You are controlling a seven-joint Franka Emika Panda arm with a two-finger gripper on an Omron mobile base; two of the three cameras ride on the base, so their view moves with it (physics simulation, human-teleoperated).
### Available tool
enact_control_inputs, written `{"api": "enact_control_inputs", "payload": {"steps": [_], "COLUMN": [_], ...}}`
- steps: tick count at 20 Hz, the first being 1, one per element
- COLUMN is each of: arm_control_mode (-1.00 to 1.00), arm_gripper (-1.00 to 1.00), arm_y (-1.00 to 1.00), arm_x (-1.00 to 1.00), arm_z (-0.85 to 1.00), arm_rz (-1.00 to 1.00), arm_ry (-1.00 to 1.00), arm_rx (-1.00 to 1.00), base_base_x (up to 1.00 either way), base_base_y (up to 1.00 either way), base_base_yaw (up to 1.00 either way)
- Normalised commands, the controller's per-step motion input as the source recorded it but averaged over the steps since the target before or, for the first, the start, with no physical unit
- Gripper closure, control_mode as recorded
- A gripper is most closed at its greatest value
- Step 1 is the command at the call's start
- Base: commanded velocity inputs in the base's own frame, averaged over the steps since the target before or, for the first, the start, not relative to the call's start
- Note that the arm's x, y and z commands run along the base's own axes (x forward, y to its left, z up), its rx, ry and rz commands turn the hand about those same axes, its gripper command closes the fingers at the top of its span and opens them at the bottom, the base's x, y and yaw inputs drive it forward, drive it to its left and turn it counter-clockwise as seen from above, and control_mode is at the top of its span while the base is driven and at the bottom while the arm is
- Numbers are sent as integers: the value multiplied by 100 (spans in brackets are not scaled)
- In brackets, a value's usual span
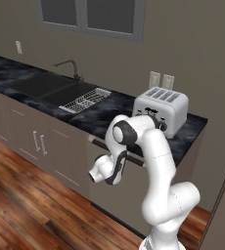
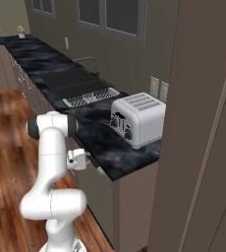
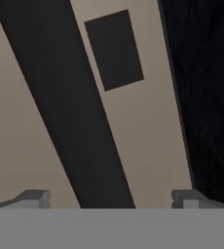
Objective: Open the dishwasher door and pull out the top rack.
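Your dishwasher door [image 1: 112,188] sits shut under the counter [image 1: 109,110], below the toaster [image 1: 162,110]. In the hand view its dark bar handle [image 3: 70,107] runs between your gripper [image 3: 111,198] tips, jaws wide apart, gripping nothing. One wire dish drainer [image 1: 85,100] lies beside the sink [image 1: 51,87]; nothing in it.
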Motion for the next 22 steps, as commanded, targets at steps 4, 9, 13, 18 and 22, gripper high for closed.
{"api": "enact_control_inputs", "payload": {"steps": [4,9,13,18,22], "arm_control_mode": [-100,-100,-100,-100,-100], "arm_gripper": [-100,-100,100,100,100], "arm_y": [-15,-18,-6,23,58], "arm_x": [18,22,18,0,-16], "arm_z": [-17,-9,-2,0,0], "arm_rz": [0,0,0,0,0], "arm_ry": [0,0,0,-1,-8], "arm_rx": [0,0,0,0,-4], "base_base_x": [0,0,0,0,0], "base_base_y": [0,0,0,0,0], "base_base_yaw": [0,0,0,0,0]}}
